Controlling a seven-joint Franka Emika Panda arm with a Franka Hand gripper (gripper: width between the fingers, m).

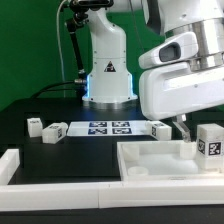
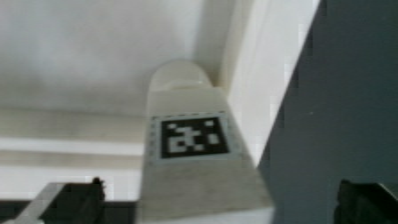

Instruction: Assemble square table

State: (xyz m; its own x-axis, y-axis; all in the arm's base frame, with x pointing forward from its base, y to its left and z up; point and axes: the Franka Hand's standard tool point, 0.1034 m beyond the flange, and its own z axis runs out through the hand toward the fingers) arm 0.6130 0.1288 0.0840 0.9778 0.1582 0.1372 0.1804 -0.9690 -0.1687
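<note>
The square table top (image 1: 150, 160) is a white slab with a raised rim, lying at the front on the exterior view's right. A short white tagged leg (image 1: 210, 141) stands upright at its front right corner. My gripper (image 1: 192, 127) hangs just over that corner. In the wrist view the leg (image 2: 192, 135) rises between my two dark fingertips (image 2: 71, 200), with a gap on each side. The gripper (image 2: 217, 205) is open and holds nothing. The slab's pale surface (image 2: 89, 60) lies behind the leg.
The marker board (image 1: 105, 128) lies mid-table in front of the robot base (image 1: 105, 75). Two loose legs (image 1: 34, 127) (image 1: 55, 131) lie to its left and another (image 1: 160, 128) to its right. A low white border wall (image 1: 60, 190) runs along the front.
</note>
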